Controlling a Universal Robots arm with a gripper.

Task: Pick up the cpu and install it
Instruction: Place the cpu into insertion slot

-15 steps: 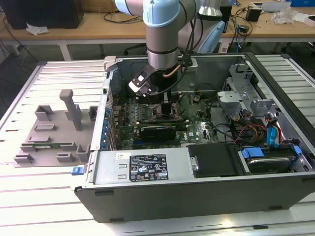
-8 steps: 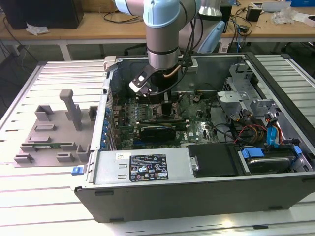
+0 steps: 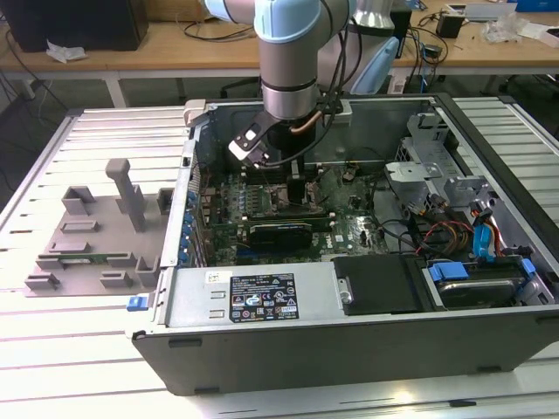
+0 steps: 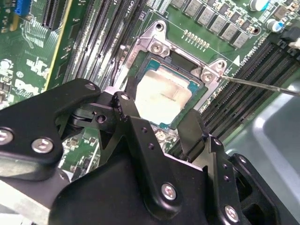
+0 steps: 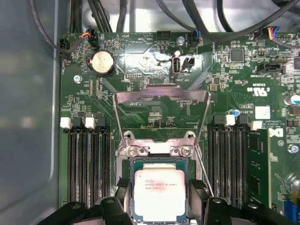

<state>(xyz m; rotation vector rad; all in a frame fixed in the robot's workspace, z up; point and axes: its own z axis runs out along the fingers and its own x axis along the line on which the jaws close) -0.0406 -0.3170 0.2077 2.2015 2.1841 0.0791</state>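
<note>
The gripper (image 4: pixel 159 117) hovered directly above the cpu (image 5: pixel 161 187) in the motherboard socket (image 5: pixel 159 149); it was part open, not clamped.

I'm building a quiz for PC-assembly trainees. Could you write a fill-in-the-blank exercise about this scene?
1. The cpu lies in the ___ on the motherboard.
2. The metal load plate stands ___, not closed over the cpu.
3. In the exterior view, the grey tray lies to the view's ___ of the case.
Missing words: socket; open; left.
</note>
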